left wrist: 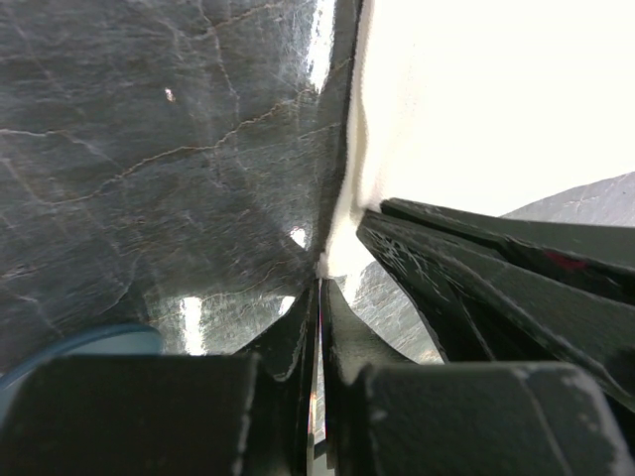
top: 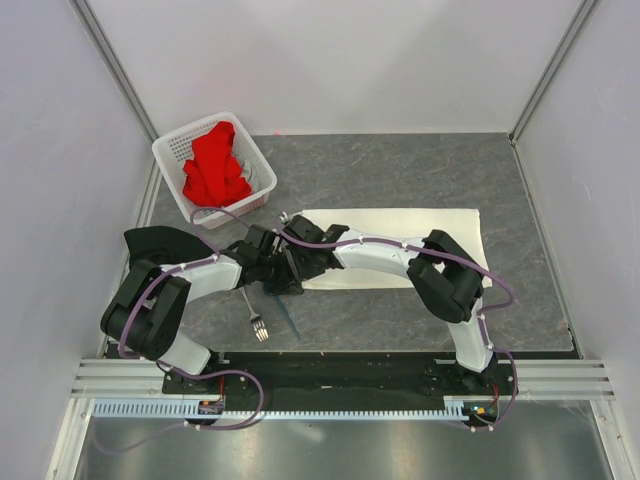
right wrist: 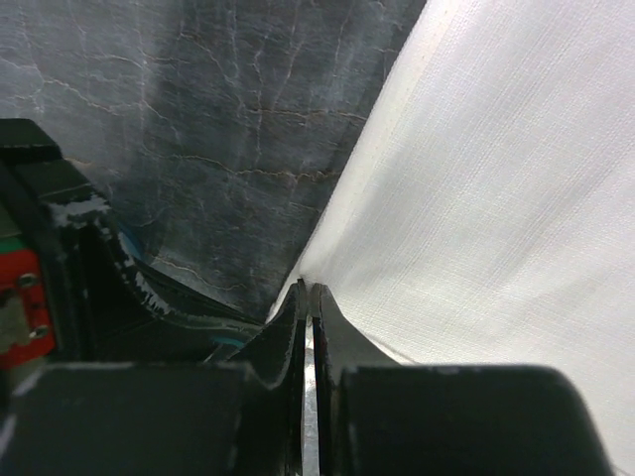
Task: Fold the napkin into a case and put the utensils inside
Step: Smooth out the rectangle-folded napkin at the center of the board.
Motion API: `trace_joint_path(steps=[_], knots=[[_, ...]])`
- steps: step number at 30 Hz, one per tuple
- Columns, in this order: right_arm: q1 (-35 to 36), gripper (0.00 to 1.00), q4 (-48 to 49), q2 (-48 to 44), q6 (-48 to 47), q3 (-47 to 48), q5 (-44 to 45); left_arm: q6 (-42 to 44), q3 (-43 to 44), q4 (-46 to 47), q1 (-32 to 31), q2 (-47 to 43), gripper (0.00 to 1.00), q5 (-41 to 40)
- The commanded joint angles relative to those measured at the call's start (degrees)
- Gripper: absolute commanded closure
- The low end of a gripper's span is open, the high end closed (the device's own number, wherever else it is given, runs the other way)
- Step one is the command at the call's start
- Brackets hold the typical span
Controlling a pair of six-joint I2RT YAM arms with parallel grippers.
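Note:
The cream-white napkin [top: 400,245] lies as a long flat strip across the middle of the grey table. Both grippers meet at its near left corner. My left gripper [top: 270,262] is shut, with the napkin's corner [left wrist: 332,260] pinched at its tips [left wrist: 321,283]. My right gripper [top: 288,262] is shut on the napkin's edge [right wrist: 327,270] at its tips [right wrist: 310,290]. The silver fork [top: 254,314] lies in front of the grippers, the thin blue spoon [top: 292,318] just right of it. A blue rounded edge [left wrist: 84,342] shows low in the left wrist view.
A white perforated basket [top: 262,165] holding a red cloth [top: 214,165] stands at the back left. A black cloth [top: 160,242] lies at the left table edge beside my left arm. White walls close in the table on three sides.

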Motion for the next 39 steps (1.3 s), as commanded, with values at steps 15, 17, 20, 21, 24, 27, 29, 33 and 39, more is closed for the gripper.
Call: trace_joint_path(steps=[15,17,20,21,24,27,29,33,39], knots=[[0.33,0.98,2.28,-3.85,4.52,-1.63,-6.54,0.03,-0.24,-1.09,0.53,-1.04,0.92,-1.31],[0.33,0.98,3.07,-3.76,5.13,-2.15,-6.98,0.04,-0.33,-1.26,0.53,-1.31,0.92,-1.23],[0.33,0.99,4.12,-3.59,5.66,-3.47,-7.33,0.12,-0.5,-1.7,0.7,-2.01,0.92,-1.49],[0.24,0.99,4.39,-3.41,5.57,-3.65,-7.5,0.3,-0.59,-1.96,0.7,-2.19,0.92,-1.58],[-0.02,0.99,5.35,-2.8,6.01,-4.53,-7.68,0.47,-0.68,-3.19,0.88,-3.42,0.92,-1.84],[-0.64,1.0,6.59,-2.45,6.45,-6.02,-10.49,0.91,-0.24,-5.04,1.05,-5.44,0.92,-2.45],[-1.69,0.95,7.72,-2.97,6.8,-6.9,-11.45,1.18,0.29,-7.58,1.49,-8.07,0.9,-2.98],[-4.41,0.73,10.62,-5.78,7.85,-10.41,-17.42,2.14,1.17,-10.49,2.19,-12.64,0.84,-3.69],[-8.54,0.54,12.39,-13.24,9.26,-14.54,-21.48,3.02,5.03,-9.88,2.46,-9.76,0.81,-1.06]])
